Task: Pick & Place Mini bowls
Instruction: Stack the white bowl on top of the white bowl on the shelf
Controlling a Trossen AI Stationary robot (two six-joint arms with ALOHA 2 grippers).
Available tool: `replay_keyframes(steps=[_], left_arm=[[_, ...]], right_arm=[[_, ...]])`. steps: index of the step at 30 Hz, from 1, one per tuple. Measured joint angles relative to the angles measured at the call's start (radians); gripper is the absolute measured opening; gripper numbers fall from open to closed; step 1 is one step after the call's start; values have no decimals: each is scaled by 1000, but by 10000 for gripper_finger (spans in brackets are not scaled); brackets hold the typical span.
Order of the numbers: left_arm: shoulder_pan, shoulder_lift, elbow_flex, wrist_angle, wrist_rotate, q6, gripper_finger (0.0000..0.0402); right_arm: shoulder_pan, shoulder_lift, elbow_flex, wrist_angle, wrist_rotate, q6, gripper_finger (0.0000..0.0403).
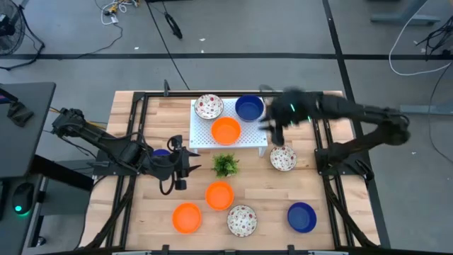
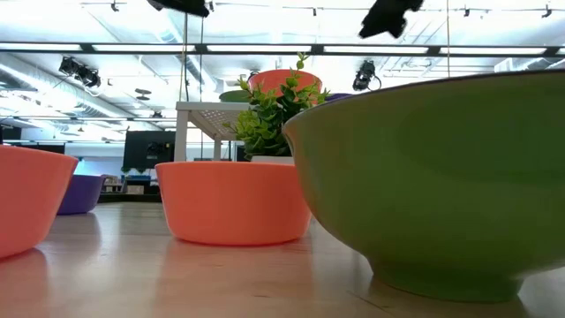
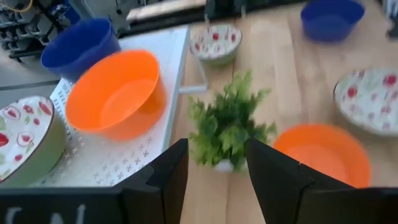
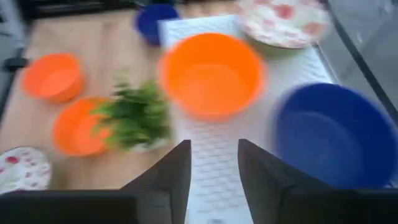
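Observation:
Three mini bowls sit on the white rack point(image 1: 212, 139): a speckled one point(image 1: 209, 106), a blue one point(image 1: 249, 108) and an orange one point(image 1: 226, 130). On the table stand a speckled bowl point(image 1: 283, 158), two orange bowls point(image 1: 219, 195) point(image 1: 187, 217), another speckled bowl point(image 1: 241, 220) and a blue bowl point(image 1: 301, 217). One more blue bowl point(image 1: 161, 151) is half hidden by the left arm. My left gripper point(image 1: 187, 161) point(image 3: 217, 168) is open and empty, left of the plant point(image 1: 226, 164). My right gripper point(image 1: 272, 131) point(image 4: 214, 162) is open and empty over the rack's right end, beside the blue bowl point(image 4: 329, 134).
The small green plant point(image 3: 229, 127) stands on the table just in front of the rack, between the two grippers. A black frame point(image 1: 134, 106) runs along the table's edges. In the low view a bowl with a green outer wall point(image 2: 433, 177) fills the near right.

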Motion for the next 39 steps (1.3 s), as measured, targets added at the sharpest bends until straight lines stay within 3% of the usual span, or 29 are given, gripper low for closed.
replay_keyframes(steps=[4, 9, 14, 17, 19, 23, 27, 33, 39], left_arm=[[-10, 45, 0, 142, 28, 52, 167], [-42, 180, 0, 401, 163, 189, 167], [-44, 358, 0, 679, 295, 270, 167], [-39, 464, 2, 787, 428, 289, 167], [-42, 531, 22, 785, 481, 326, 167], [-61, 638, 95, 745, 491, 302, 167], [-93, 726, 219, 583, 520, 249, 167], [-160, 832, 388, 284, 470, 298, 167], [-166, 859, 415, 225, 380, 364, 167]], right_arm=[[240, -136, -279, 234, 90, 60, 115], [481, -210, -580, 608, 172, 95, 99], [609, -211, -794, 988, 219, 99, 87], [648, -212, -849, 1089, 220, 105, 81], [662, -214, -854, 1130, 220, 112, 78], [676, -211, -855, 1153, 220, 145, 75], [680, -211, -855, 1169, 220, 147, 75], [680, -211, -855, 1173, 229, 154, 75], [680, -211, -855, 1158, 248, 184, 75]])
